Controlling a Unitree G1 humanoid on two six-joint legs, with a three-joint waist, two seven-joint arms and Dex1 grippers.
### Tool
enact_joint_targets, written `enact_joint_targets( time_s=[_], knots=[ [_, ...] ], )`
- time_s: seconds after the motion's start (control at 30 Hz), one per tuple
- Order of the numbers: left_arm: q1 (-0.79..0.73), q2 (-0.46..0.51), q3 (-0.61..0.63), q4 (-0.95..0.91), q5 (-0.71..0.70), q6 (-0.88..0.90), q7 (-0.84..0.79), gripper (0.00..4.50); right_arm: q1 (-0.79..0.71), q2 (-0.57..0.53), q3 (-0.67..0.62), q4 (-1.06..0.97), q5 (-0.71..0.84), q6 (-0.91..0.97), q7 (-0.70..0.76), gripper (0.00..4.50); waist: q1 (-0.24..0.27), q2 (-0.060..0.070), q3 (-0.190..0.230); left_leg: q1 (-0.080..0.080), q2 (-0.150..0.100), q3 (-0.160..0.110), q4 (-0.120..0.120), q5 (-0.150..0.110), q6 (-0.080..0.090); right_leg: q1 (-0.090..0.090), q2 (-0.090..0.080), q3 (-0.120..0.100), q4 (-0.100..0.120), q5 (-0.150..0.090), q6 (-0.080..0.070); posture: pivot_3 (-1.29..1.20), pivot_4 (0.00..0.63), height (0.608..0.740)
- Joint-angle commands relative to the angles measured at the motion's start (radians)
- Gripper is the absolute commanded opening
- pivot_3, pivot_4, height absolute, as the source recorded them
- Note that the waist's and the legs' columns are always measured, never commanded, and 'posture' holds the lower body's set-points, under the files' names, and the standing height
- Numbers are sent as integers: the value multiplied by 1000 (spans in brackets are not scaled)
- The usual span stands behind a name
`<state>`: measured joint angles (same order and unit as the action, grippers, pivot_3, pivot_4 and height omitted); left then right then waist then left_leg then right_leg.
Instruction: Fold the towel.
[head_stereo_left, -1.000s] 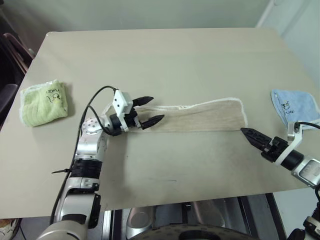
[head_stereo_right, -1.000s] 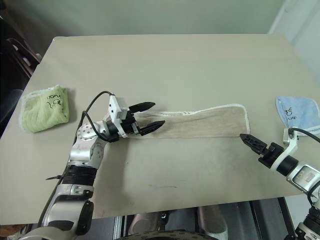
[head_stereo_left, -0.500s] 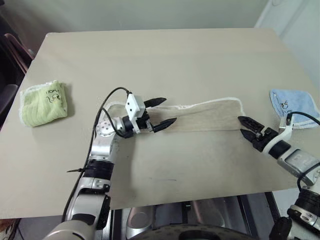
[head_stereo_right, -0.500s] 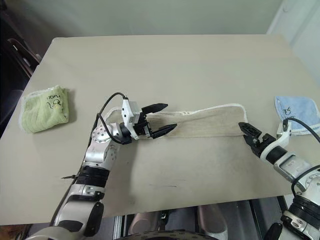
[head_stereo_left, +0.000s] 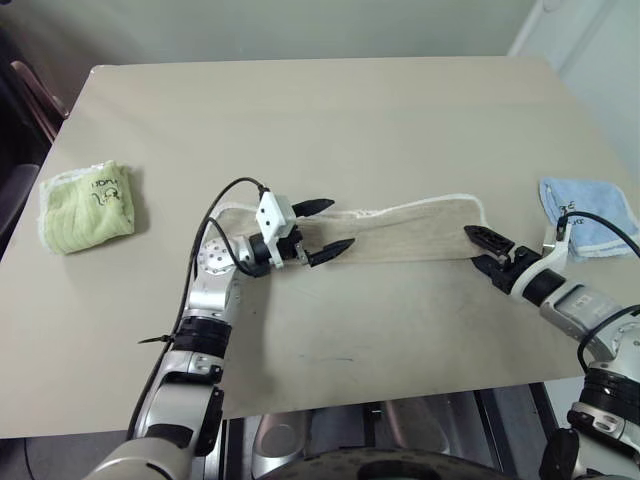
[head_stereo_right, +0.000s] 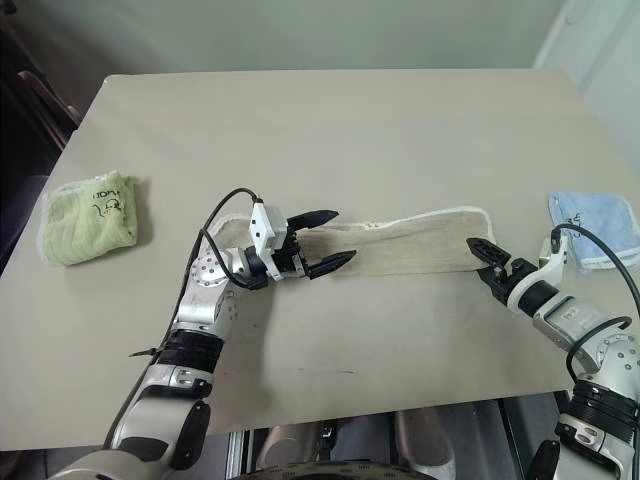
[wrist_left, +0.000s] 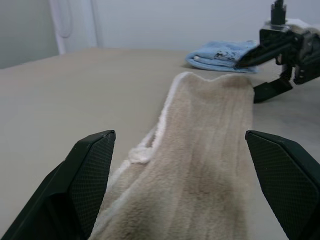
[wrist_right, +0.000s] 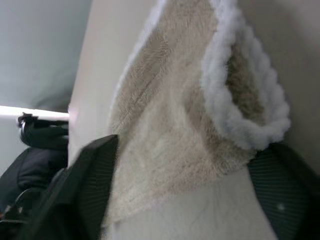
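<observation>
The beige towel (head_stereo_left: 400, 232) lies as a long folded strip with white edging across the middle of the table (head_stereo_left: 350, 120). My left gripper (head_stereo_left: 325, 227) is open, level over the strip's left part; in the left wrist view the towel (wrist_left: 205, 160) runs between its fingers (wrist_left: 90, 170). My right gripper (head_stereo_right: 484, 258) is at the strip's right end, open. In the right wrist view the towel's curled corner (wrist_right: 235, 110) sits between its two fingers (wrist_right: 85, 195), close to the right one only.
A light-green folded towel (head_stereo_left: 88, 205) rests near the table's left edge. A light-blue folded towel (head_stereo_left: 590, 215) lies at the right edge, just behind my right arm. The near table edge runs close below both arms.
My right gripper moved forward and left to the towel's right end and rolled so its fingers straddle the corner. My left gripper slid a little to the right along the strip.
</observation>
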<state>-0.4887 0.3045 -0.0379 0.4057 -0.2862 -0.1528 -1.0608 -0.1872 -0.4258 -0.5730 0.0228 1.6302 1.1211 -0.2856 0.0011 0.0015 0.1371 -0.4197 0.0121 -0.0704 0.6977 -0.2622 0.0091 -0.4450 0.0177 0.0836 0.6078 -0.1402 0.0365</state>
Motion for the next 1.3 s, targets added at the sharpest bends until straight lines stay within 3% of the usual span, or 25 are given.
enact_joint_targets(
  time_s=[0.03, 0.27, 0.57, 0.67, 0.9, 1.07, 1.3],
  knots=[
    [-19, 2, 14, 9, 6, -39, 17, 4500, 12, -17, -4, -27, 37, -42, -17, 2594, 1, 0, 0, 0, 0, 0, 0, 0, 0, 0, 0, 0, 0, -1, 0, 0, 150, 740],
    [-44, -7, 19, 53, 9, -65, 42, 4500, 85, -38, -2, -76, 53, -79, -25, 48, 3, 0, 0, -1, 0, 0, 0, -4, 1, 0, 0, 0, 0, -2, -4, 0, 150, 740],
    [-93, -12, 18, 145, 37, -119, 72, 4500, 211, -117, -34, -129, 122, -132, -8, 18, 19, 1, 0, -1, -4, 0, 0, -10, 4, 2, -4, 0, 0, -7, -4, 0, 150, 740],
    [-117, -33, 21, 161, 35, -121, 94, 4500, 305, -194, -136, -113, 131, -139, 35, 18, 30, 2, -1, -1, -7, 0, 1, -12, 6, 2, -6, 0, 1, -10, 1, 0, 150, 740],
    [-132, -46, 18, 172, 53, -131, 120, 4500, 428, -303, -223, -55, 98, -118, 176, 18, 33, 3, -1, -1, -12, 0, 2, -20, 8, 2, -9, 2, 1, -15, 8, 0, 150, 740],
    [-144, -53, 27, 178, 55, -126, 146, 4500, 445, -347, -230, -22, 72, -111, 219, 18, 33, 3, -1, -1, -12, 1, 2, -21, 8, 2, -9, 2, 1, -16, 9, 0, 150, 740],
    [-144, -64, 35, 159, 45, -110, 172, 4500, 435, -373, -241, -140, 5, -127, 316, 18, 32, 3, -1, 0, -12, 1, 2, -21, 9, 3, -9, 2, 2, -15, 9, 0, 150, 740]
  ],
)
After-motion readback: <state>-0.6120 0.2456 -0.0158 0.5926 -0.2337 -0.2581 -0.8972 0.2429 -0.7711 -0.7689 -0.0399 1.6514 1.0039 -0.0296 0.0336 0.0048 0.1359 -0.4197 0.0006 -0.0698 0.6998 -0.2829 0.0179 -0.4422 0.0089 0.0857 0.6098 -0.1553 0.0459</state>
